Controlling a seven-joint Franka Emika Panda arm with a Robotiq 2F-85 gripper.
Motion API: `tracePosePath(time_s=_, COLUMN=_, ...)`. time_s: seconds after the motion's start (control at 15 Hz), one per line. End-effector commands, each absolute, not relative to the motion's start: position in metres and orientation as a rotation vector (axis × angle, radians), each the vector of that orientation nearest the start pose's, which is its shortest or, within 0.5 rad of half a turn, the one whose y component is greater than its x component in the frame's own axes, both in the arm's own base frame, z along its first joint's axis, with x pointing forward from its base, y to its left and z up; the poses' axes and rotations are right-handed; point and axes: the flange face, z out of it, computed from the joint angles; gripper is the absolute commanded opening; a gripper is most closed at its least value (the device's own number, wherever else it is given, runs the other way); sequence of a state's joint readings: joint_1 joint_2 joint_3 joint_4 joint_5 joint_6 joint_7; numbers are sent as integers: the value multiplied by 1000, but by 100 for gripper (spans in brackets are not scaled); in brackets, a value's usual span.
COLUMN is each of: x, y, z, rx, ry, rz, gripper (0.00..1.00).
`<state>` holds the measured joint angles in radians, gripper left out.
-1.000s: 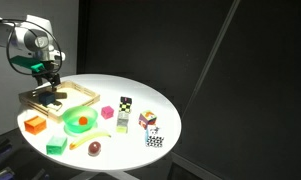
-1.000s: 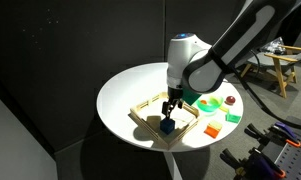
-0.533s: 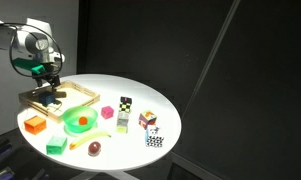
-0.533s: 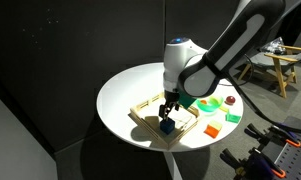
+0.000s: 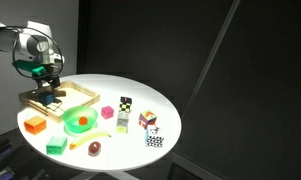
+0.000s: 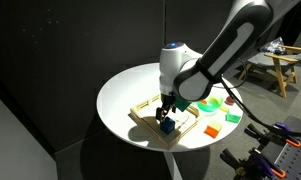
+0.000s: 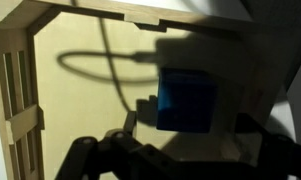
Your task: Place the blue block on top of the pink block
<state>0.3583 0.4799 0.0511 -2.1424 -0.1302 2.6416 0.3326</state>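
Tray check: found the blue block [image 6: 165,126] lying flat on the floor of the wooden tray [image 5: 32,100], near one corner. Got the same from the wrist view, blue block [image 7: 185,98] on the pale tray floor, with a wooden wall [image 7: 90,12] running along the top and a slatted one down the side.

Caught the gripper [image 6: 167,113] hanging straight over that block, inside the tray's outline, fingers pointing down. Read the jaws as spread wider than the block in the wrist view, 1 dark finger on each side, so not clamped on it. No contact with the block, still up above it.

Spotted the pink block [image 5: 108,112] out on the white round table [image 5: 165,100], well apart from the tray and the gripper.

Noticed a green bowl [image 5: 70,128] between the tray and the pink block, holding 1 orange-red round thing [image 5: 83,121]. Counted 1 orange block [image 5: 34,124] and 1 light green cube [image 5: 57,144] near the bowl, toward the table edge. Saw at least 3 patterned cubes [image 5: 125,103] past the pink one. Also picked out 1 yellow bit [image 5: 102,130] and 1 dark red thing [image 5: 94,148] loose beside the bowl, both too small to name.
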Motion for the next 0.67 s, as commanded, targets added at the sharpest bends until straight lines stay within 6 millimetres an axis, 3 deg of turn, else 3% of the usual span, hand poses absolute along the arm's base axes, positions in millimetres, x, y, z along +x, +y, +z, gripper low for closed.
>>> tracePosePath(time_s=0.0, x=530, y=236, z=173, rx=-3173, ry=-284, rz=-68, gripper=100)
tracePosePath(time_s=0.6, x=531, y=238, z=159, rx=-3183, ry=-291, rz=-48, gripper=100)
